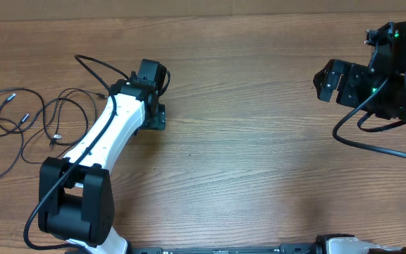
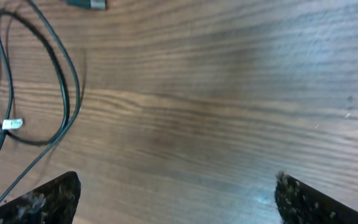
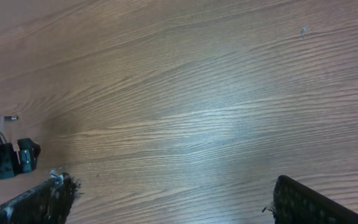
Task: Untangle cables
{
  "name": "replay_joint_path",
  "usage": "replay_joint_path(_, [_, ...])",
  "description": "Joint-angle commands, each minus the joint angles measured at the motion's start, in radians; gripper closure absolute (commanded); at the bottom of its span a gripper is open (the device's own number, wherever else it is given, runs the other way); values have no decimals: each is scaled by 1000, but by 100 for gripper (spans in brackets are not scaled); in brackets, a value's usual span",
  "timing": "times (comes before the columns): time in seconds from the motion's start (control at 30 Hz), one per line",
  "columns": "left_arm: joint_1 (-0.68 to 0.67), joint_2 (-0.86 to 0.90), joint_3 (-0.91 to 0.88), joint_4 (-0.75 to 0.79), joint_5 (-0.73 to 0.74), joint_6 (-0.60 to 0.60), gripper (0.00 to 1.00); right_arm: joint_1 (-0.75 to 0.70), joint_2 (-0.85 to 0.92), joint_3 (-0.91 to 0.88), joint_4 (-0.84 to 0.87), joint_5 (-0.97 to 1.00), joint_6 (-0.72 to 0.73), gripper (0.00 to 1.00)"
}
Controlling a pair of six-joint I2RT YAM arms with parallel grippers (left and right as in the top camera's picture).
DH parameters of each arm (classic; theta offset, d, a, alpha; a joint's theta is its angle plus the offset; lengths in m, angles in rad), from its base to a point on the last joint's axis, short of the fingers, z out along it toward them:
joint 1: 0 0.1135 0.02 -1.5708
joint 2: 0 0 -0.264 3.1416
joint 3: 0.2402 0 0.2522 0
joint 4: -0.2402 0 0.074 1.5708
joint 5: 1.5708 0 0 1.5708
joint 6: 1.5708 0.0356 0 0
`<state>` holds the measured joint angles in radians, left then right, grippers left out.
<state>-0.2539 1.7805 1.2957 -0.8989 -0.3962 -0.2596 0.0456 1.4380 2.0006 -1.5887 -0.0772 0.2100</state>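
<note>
The cables (image 1: 25, 117) are thin black wires with small silver plug ends, lying in loose overlapping loops at the table's far left. In the left wrist view one loop (image 2: 64, 81) and a silver plug (image 2: 10, 124) lie at the upper left. My left gripper (image 1: 154, 118) is to the right of the cables, apart from them; its fingers (image 2: 176, 202) are spread wide over bare wood, holding nothing. My right gripper (image 1: 328, 81) is at the far right, open and empty (image 3: 173, 205), far from the cables.
The wooden table (image 1: 259, 162) carries nothing else. The left arm's white link (image 1: 108, 130) and black base (image 1: 76, 204) stand just right of the cables. Thick black arm cables (image 1: 361, 127) hang by the right arm. Part of the left arm shows at the right wrist view's left edge (image 3: 5, 158).
</note>
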Motion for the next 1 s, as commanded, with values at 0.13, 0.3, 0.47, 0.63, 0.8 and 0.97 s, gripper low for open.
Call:
replay_joint_path(0.13, [-4, -13, 10, 7, 6, -10, 0, -1, -81, 3, 4, 8, 7, 0])
replay_joint_path(0.3, [-4, -13, 10, 7, 6, -10, 0, -1, -146, 1, 4, 8, 7, 0])
replay_joint_path(0.47, [-4, -13, 10, 7, 6, -10, 0, -1, -317, -100, 5, 9, 7, 0])
replay_joint_path(0.63, [-4, -13, 10, 7, 6, -10, 0, -2, -485, -341, -58, 9, 0, 0])
replay_joint_path(0.8, [-4, -13, 10, 7, 6, -10, 0, -2, -647, -568, 141, 29, -1, 0])
replay_joint_path(0.97, [-3, -13, 10, 7, 6, -10, 1, -2, -830, -939, 782, 62, -76, 0])
